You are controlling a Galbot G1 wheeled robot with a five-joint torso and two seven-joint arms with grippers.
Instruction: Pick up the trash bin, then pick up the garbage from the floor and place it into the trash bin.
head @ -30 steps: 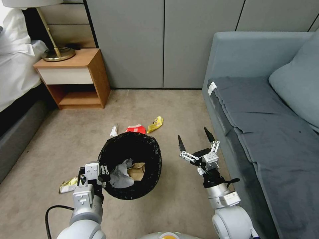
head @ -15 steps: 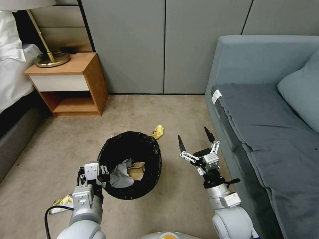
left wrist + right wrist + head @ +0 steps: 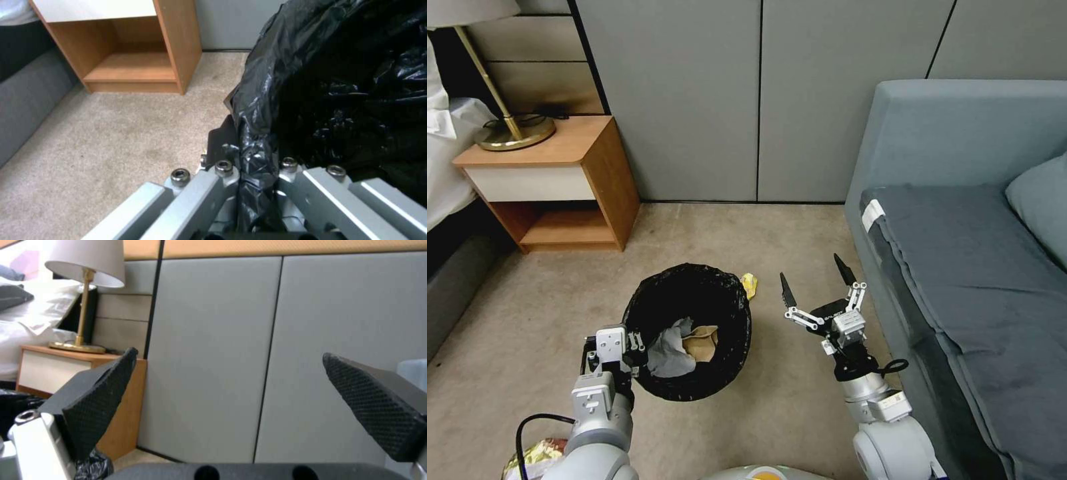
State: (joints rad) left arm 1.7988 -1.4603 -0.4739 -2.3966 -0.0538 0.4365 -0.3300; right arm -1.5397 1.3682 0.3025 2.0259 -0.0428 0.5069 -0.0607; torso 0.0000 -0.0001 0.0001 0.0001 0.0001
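While my left pincer [image 3: 627, 350] is pinching the bin [image 3: 694, 320] at its nine o'clock rim, my right pincer [image 3: 817, 285] is hanging spread at its three o'clock.

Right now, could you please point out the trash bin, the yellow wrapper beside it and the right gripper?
trash bin [image 3: 662, 303]: head view, far-left black-lined rim.
yellow wrapper [image 3: 750, 285]: head view, the part peeking past the bin's rim.
right gripper [image 3: 817, 287]: head view, midway between its open fingertips.
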